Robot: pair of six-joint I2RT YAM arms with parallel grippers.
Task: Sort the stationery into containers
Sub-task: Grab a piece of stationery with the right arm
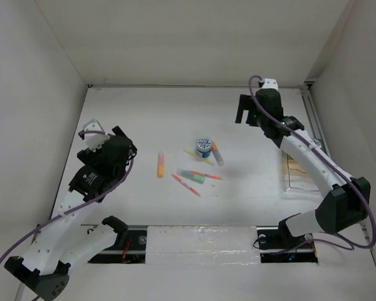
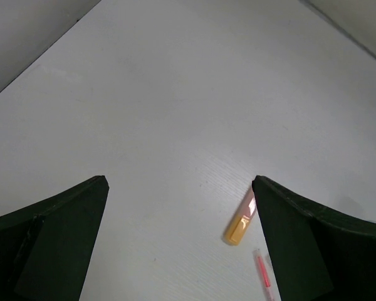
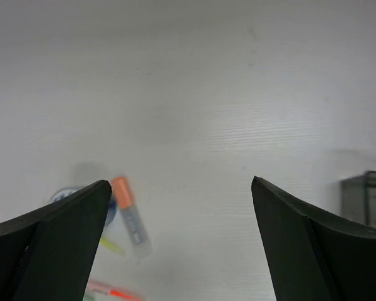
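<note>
Black jaws of the right gripper (image 3: 180, 182) stand wide apart with nothing between them, above the bare white table (image 3: 194, 94). Back along that arm, the small clear rectangular plastic tray with a tan bottom (image 1: 292, 170) lies near the table's right edge. The forearm crosses over it. Dividers show faintly, but what it holds cannot be made out.

The stationery in view lies loose mid-table, well apart from the tray: a round blue-and-white patterned roll (image 1: 204, 146), a grey marker with an orange cap (image 1: 217, 153) just beside it, a green marker (image 1: 197, 178), thin red-pink pens (image 1: 187, 185), and to the left a short orange-yellow marker (image 1: 160, 164).

In the right wrist view the roll is half hidden behind a finger, and a dark boxy shape (image 3: 366, 197), cut off at the edge, is too blurred to identify.

The left gripper (image 2: 178, 180) is also spread wide and empty. One of its fingers partly hides the orange-yellow marker.
</note>
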